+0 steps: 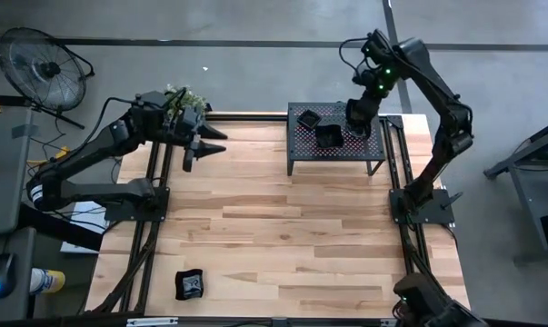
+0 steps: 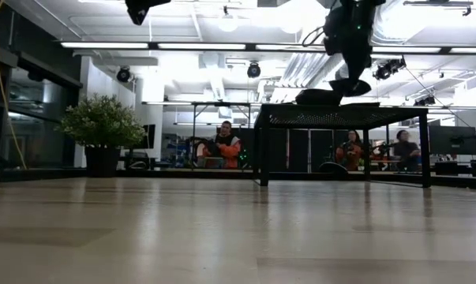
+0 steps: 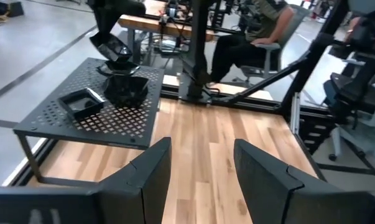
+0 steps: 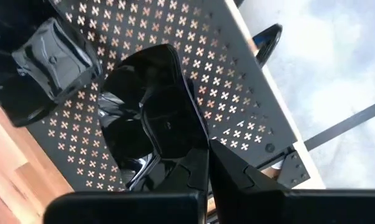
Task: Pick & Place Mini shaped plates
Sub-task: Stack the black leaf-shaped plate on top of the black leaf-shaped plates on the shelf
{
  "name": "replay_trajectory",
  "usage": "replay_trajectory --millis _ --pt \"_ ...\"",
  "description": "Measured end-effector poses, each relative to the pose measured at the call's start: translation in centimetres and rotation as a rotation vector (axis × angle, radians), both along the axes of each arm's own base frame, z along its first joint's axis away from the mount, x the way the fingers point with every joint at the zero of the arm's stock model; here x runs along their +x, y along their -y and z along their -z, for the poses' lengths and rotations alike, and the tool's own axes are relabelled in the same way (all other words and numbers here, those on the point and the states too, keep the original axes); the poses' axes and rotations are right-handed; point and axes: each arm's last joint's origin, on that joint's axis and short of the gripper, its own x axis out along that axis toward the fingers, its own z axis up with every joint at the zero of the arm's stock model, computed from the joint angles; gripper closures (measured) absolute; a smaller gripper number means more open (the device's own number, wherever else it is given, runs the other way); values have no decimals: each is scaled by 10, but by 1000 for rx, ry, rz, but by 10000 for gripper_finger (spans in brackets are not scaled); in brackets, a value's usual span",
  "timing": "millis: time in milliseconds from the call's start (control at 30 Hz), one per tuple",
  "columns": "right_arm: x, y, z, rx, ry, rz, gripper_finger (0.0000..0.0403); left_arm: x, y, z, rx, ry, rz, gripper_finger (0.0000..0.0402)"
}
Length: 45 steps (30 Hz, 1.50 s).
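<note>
Right wrist view shows a glossy black mini plate (image 4: 147, 118) pinched by its rim between the right tool's (image 4: 207, 163) fingers, which are clamped together on it, with the perforated black rack (image 4: 237, 93) directly beneath. In the high view that right tool (image 1: 358, 116) sits over the rack (image 1: 296, 154), which stands at the far edge of the counter (image 1: 283, 245), right of its middle. On the rack beside it lie a stack of plates (image 1: 328, 136) and a lone plate (image 1: 307, 118) nearer the rack's far left corner; the left wrist view shows the same stack (image 3: 125, 90) and the flat square one (image 3: 81, 102). One more dish (image 1: 191, 284) lies well apart, near the counter's near edge toward its left corner. The left tool (image 1: 204, 143) hangs above the counter's far left part, its fingers (image 3: 147, 177) apart and holding nothing. The step in hand looks like either lifting this plate off the rack or setting it there; whether the plate touches the mesh I cannot tell, though the low view suggests it hangs just above the rack top (image 2: 340, 114). If it is being placed, the next move calls for lowering it level onto bare mesh clear of the stack and only then parting the fingers. If it is being carried off, it calls for a straight rise before swinging out over the wood, since a thin rim grip on a slick dish could let it slip or tilt.
</note>
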Motion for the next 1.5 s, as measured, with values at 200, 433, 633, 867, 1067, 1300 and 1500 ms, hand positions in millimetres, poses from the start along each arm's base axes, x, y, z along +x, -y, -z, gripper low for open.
replay_trajectory --millis 200,433,633,867,1067,1300,1500 --pt "-3 0 16 81 7 2 403 0 1 0 -11 8 41 229" --pt "-4 0 25 94 -43 5 403 0 1 -1 -11 9 44 229" --pt "-9 3 25 82 -62 25 403 0 1 -1 -12 8 43 229" --pt "-11 5 25 87 -52 33 403 0 1 -1 -12 9 43 229" --pt "-10 5 25 82 -38 35 403 0 1 -1 -10 9 43 229" --pt "-9 5 25 92 -20 43 403 0 1 -1 -8 9 44 229" --pt "-9 5 25 103 -13 51 403 0 2 -1 -9 10 51 229"
